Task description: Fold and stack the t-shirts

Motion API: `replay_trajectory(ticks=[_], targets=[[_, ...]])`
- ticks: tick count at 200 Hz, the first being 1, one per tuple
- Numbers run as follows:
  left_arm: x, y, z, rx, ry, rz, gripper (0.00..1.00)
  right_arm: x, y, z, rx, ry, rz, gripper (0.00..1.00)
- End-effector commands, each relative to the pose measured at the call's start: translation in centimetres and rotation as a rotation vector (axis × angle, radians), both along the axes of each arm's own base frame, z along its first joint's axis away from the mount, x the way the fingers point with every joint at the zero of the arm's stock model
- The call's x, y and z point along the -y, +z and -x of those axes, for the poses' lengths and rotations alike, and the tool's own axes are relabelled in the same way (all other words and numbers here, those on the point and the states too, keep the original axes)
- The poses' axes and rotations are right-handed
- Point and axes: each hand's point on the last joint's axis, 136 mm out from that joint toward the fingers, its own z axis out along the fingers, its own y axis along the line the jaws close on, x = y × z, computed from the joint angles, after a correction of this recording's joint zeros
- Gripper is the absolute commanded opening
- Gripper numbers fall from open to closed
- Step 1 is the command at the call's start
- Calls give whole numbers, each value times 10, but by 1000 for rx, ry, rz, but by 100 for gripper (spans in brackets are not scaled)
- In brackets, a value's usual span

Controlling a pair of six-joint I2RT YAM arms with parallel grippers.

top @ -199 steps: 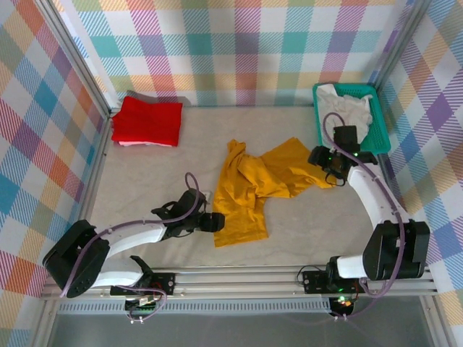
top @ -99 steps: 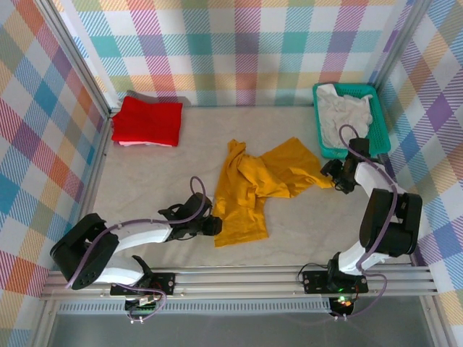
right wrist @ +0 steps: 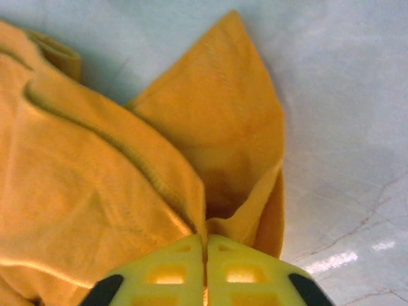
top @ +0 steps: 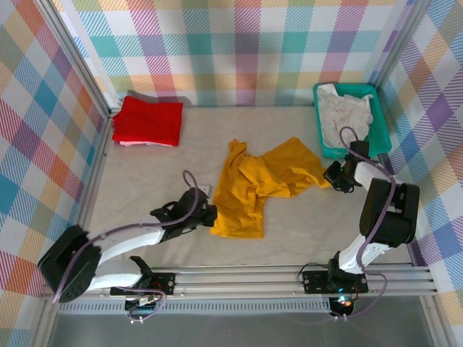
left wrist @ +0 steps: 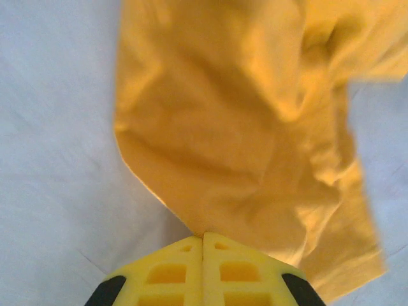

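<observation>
Mustard-yellow t-shirt [top: 257, 191], soft rumpled cotton, sprawls on the pale grey counter [top: 304, 224]. The left fingers [left wrist: 172, 274] pinch its near-left hem corner, and the right fingers [right wrist: 166, 274] clamp a pointed fold at its right edge. A second ago both pairs stood parted. Far left of it lies a folded red t-shirt [top: 148, 121]. Far right, an off-white t-shirt [top: 346, 116] fills a teal basket [top: 319, 130].

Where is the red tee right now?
In the top view the red tee lies folded in the far left corner by the plaid wall, apart from the yellow tee at mid-table.
</observation>
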Motion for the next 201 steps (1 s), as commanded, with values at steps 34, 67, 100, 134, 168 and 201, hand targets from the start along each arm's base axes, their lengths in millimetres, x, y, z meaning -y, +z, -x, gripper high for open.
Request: replay_trajectory(ticks=[34,67,100,134,168,201], targets=[[-83,89,-20,213,242,-89,0,-10,95,-3,192,30,-16,0],[-113,161,-26,368,304,-128,0,-8,170,5,329,37,37,0],[-138,226,-29,488,338,-212,0,-9,247,18,450,48,84,0],[-153,286,-20,624,363,-226,0,-13,312,33,596,55,115,0],[-163,343,-7,722,374,-220,0,-29,363,50,725,90,75,0],[-182,403,22,848,402,-191,0,-46,407,87,850,133,56,0]])
